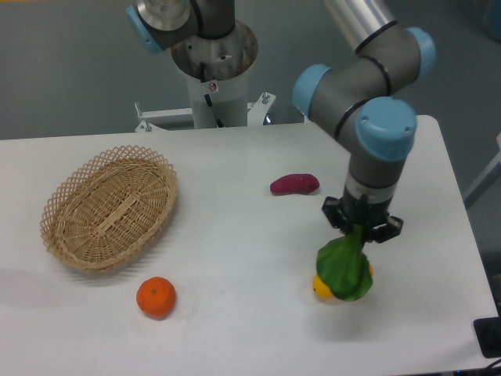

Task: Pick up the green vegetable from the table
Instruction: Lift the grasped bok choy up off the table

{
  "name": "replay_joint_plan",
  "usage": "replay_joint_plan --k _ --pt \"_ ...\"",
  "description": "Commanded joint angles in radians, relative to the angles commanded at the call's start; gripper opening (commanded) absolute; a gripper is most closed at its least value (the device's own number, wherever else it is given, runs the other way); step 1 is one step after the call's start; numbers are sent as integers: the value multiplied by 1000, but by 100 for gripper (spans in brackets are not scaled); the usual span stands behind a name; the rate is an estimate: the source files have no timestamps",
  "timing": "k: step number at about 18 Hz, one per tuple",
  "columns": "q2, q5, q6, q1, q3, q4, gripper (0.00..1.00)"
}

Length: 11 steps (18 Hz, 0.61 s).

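Tool (362, 232) clamped on our green vegetable (344, 270) by its stem, leaves dangling clear of bench (235, 258), hanging over the yellow vegetable (320, 287).

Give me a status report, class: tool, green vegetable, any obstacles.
Tool shut on green vegetable by its stem. Leafy end hangs down, overlapping yellow vegetable. Nothing blocking the tool.

The arm is bent at the elbow; the hand (362, 229) is pointed straight down, fingers clamped closed.
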Motion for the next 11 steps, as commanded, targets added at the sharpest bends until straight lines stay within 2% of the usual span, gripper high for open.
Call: replay_joint_plan --k 9,11 --pt "-38 14 15 45 23 -3 18" --pt "-29 13 51 54 35 -29 18"
